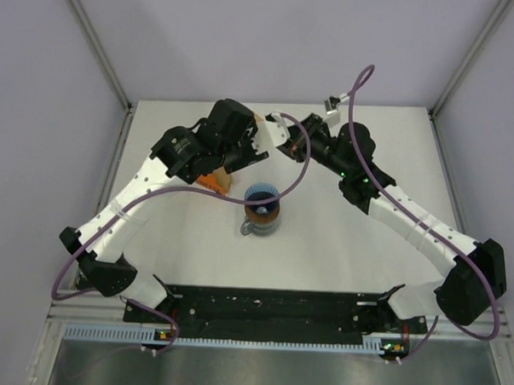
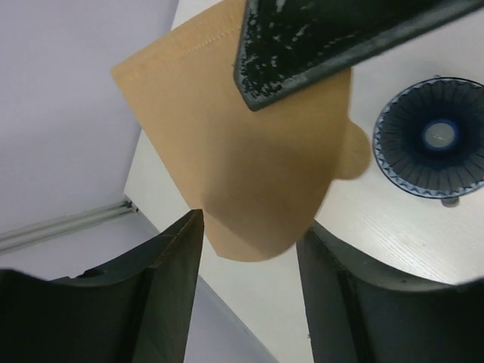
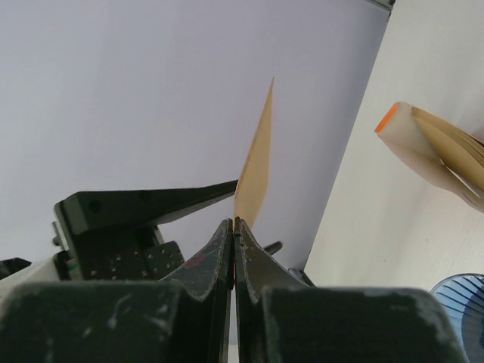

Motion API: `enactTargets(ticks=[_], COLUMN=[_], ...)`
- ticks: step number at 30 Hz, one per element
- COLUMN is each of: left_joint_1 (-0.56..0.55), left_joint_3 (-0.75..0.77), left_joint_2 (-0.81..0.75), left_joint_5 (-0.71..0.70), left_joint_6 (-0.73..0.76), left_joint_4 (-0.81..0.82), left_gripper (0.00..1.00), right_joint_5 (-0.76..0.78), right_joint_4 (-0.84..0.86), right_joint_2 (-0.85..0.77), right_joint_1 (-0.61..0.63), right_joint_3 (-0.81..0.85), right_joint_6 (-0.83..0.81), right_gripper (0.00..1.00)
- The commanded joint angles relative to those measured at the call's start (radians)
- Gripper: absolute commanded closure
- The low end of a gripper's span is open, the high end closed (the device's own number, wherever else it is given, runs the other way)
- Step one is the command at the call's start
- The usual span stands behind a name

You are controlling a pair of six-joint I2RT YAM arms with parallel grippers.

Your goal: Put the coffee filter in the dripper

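The right gripper (image 3: 233,221) sits nearest its lens, its two fingers pressed together on the edge of the coffee filter (image 2: 227,151). The filter is seen edge-on there and rises as a thin tan blade. This pinch appears to carry the paper in the air over the far part of the white table (image 1: 340,247), clear of the surface.

The left gripper (image 2: 252,227) faces the sheet with its fingers spread, one on each side of the rounded lower end and not closed on it. It looks placed to take or open the paper.

The filter is flat and folded, not yet opened into a cone. The blue ribbed dripper (image 1: 261,195) stands near the table's middle on a grey vessel, mouth up and empty. The orange-and-white filter pack (image 3: 431,151) lies towards the far left side.

No brand or writing is legible anywhere.
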Motion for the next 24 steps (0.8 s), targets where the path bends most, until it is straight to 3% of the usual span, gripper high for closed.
enactTargets(ticks=[1, 6, 12, 15, 19, 22, 24], left_joint_1=[-0.002, -0.002, -0.002, 0.0, 0.006, 0.008, 0.014], left_joint_3=[-0.035, -0.013, 0.03, 0.06, 0.129, 0.184, 0.203], left_joint_2=[0.011, 0.011, 0.002, -0.005, -0.018, -0.026, -0.04], left_joint_5=[-0.183, -0.179, -0.107, -0.03, 0.112, 0.218, 0.31], left_joint_6=[-0.014, -0.06, -0.129, -0.172, -0.233, -0.288, -0.304], left_joint_4=[0.174, 0.189, 0.126, 0.07, -0.035, -0.097, -0.121], left_gripper=[0.51, 0.98, 1.0, 1.0, 1.0, 1.0, 1.0], right_joint_5=[0.025, 0.025, 0.024, 0.008, -0.019, -0.087, -0.16], right_joint_4=[0.056, 0.065, 0.062, 0.082, 0.062, -0.012, -0.093], right_joint_2=[-0.073, -0.082, -0.082, -0.088, -0.148, -0.192, -0.211], right_joint_1=[0.011, 0.01, 0.01, 0.011, 0.001, 0.001, -0.01], right_joint_3=[-0.006, -0.006, 0.009, 0.022, 0.067, 0.135, 0.181], right_joint_6=[0.013, 0.015, -0.006, -0.075, -0.326, -0.59, -0.748], right_gripper=[1.0, 1.0, 1.0, 0.7, 0.47, 0.26, 0.17])
